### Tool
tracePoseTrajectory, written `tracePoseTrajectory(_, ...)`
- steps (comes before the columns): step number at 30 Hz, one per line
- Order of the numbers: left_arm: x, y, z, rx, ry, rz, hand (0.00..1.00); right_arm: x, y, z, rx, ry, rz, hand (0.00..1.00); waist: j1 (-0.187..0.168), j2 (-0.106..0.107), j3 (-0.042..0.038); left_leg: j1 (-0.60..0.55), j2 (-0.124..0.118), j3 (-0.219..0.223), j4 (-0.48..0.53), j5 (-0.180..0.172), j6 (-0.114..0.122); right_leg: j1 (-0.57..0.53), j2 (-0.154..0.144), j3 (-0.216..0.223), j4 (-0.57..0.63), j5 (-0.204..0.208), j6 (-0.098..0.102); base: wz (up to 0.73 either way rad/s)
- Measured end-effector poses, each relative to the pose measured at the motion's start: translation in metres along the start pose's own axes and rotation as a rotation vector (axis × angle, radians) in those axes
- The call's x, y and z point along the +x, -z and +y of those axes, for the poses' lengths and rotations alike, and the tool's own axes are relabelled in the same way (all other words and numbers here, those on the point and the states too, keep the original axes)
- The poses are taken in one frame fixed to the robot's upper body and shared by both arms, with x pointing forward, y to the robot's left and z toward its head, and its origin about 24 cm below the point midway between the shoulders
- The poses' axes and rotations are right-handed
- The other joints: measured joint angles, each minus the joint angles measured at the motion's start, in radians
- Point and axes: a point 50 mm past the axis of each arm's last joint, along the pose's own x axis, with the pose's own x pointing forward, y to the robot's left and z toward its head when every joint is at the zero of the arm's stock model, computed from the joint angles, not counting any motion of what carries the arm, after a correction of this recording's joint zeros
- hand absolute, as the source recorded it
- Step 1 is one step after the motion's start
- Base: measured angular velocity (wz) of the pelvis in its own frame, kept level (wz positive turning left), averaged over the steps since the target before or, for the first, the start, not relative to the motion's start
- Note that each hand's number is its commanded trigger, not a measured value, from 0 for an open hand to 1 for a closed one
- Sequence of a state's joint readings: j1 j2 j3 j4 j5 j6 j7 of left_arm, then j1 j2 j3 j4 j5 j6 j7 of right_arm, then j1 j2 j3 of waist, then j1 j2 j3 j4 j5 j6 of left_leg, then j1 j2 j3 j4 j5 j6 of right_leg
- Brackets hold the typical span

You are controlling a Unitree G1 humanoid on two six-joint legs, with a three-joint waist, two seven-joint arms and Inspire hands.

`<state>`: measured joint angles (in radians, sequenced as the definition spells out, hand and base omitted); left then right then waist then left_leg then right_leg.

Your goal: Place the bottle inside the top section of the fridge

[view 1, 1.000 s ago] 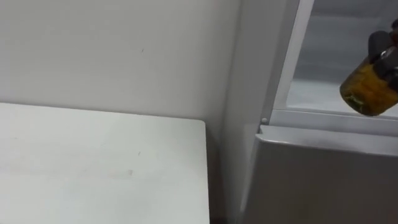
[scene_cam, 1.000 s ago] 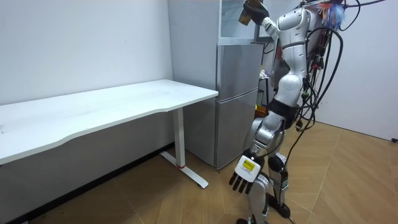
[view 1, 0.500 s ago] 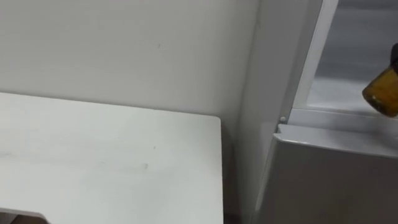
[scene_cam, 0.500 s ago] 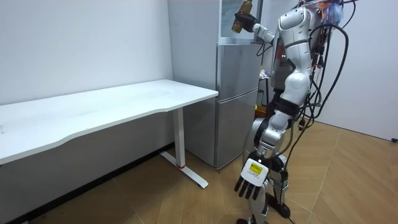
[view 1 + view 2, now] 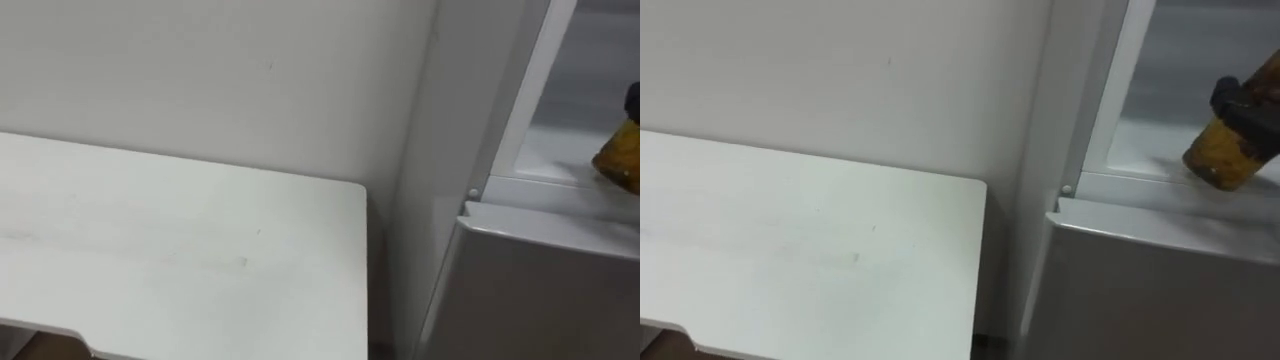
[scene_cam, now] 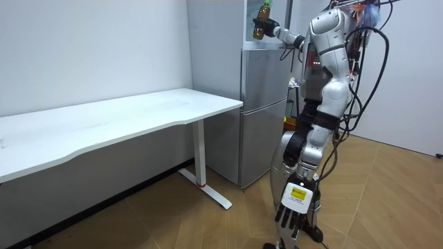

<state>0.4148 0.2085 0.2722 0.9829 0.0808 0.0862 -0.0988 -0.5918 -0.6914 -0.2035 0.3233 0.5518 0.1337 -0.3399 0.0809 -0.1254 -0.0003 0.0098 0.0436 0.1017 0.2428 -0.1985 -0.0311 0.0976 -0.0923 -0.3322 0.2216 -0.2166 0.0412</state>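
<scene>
The bottle (image 5: 1228, 152), being gripped by the curled right hand (image 5: 1238, 98), is being held tilted at the open upper fridge's (image 5: 1145, 140) shelf edge, not yet released, while the left hand (image 6: 294, 207) is hanging slack

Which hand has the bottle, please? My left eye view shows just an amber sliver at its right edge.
Observer: The right hand; the right eye view shows its dark fingers curled round the bottle.
Operator: Is it inside yet?
Observer: The room view shows it neck up at the mouth of the open upper compartment of the fridge.
Operator: And the left hand?
Observer: It hangs open beside the robot's leg in the room view.
</scene>
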Motion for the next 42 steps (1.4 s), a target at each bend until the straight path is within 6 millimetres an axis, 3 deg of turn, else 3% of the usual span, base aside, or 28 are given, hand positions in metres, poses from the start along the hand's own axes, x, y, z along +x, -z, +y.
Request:
tracePoseTrajectory(9,-0.001,-0.001,0.006,0.003,-0.021,-0.003,0.0,0.004,0.016,0.006,-0.023,-0.024,0.085,1.0,0.034,-0.002,-0.0038,-0.008,-0.001,-0.025,0.01,0.0,-0.001,0.009,0.001,-0.026,-0.001,0.0,0.0,0.07)
tracePoseTrajectory(26,-0.006,0.001,0.016,0.009,-0.044,-0.013,0.0,0.007,0.026,0.006,-0.033,-0.031,0.137,1.0,0.071,-0.006,-0.0072,-0.003,-0.002,-0.04,0.016,0.001,-0.001,0.031,0.001,-0.043,-0.002,0.0,0.0,0.03)
tracePoseTrajectory(38,-0.007,0.005,0.023,0.024,-0.056,0.027,0.0,0.011,0.034,-0.004,-0.05,0.05,0.153,1.0,0.11,-0.008,-0.0011,-0.021,-0.002,-0.066,0.025,0.002,-0.005,0.031,0.002,-0.083,-0.004,0.0,-0.001,0.06)
tracePoseTrajectory(39,-0.007,0.005,0.023,0.023,-0.056,0.031,0.0,0.012,0.034,-0.005,-0.055,0.063,0.155,0.71,0.112,-0.007,-0.0011,-0.024,-0.002,-0.07,0.027,0.002,-0.005,0.03,0.003,-0.085,-0.004,0.001,-0.001,0.1)
tracePoseTrajectory(40,-0.007,0.006,0.023,0.023,-0.056,0.033,0.0,0.013,0.034,-0.005,-0.06,0.068,0.156,0.52,0.113,-0.007,-0.0012,-0.026,-0.002,-0.072,0.028,0.002,-0.005,0.03,0.003,-0.086,-0.004,0.001,-0.001,0.09)
tracePoseTrajectory(41,-0.007,0.006,0.023,0.023,-0.057,0.036,0.0,0.014,0.034,-0.006,-0.069,0.075,0.155,0.04,0.114,-0.005,-0.0022,-0.034,-0.002,-0.076,0.032,0.002,-0.005,0.029,0.004,-0.089,-0.004,0.001,-0.001,0.09)
tracePoseTrajectory(42,-0.007,0.006,0.023,0.022,-0.057,0.04,0.0,0.014,0.033,-0.006,-0.074,0.083,0.152,0.0,0.115,-0.004,-0.0027,-0.037,-0.003,-0.079,0.033,0.003,-0.006,0.028,0.004,-0.092,-0.004,0.001,-0.001,0.08)
